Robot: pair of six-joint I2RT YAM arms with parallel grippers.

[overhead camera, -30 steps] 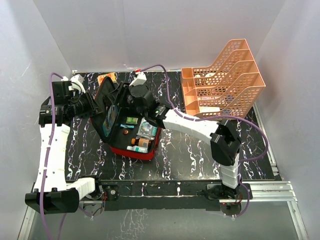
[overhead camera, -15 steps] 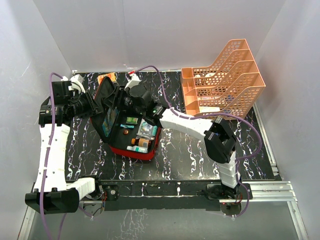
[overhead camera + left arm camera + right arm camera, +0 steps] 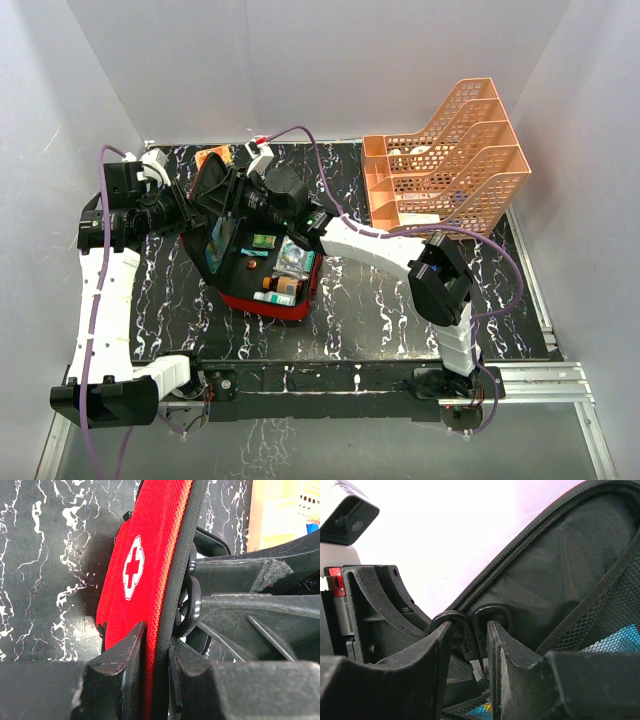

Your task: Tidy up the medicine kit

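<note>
Medicine kit (image 3: 262, 268) open on worktop (image 3: 400, 300), left of centre; lid (image 3: 142, 560) stood upright on its left side.
Left tool (image 3: 156, 647) clenched on lid rim, red fabric pinched between both fingers. Right tool (image 3: 470, 630) extended across the open kit to the lid's lined face, fingers at the mesh pocket's edge. Cannot tell whether gripped or merely bracketed. Mesh pocket dead ahead of right tool; judged the nearer arm for zip work.
</note>
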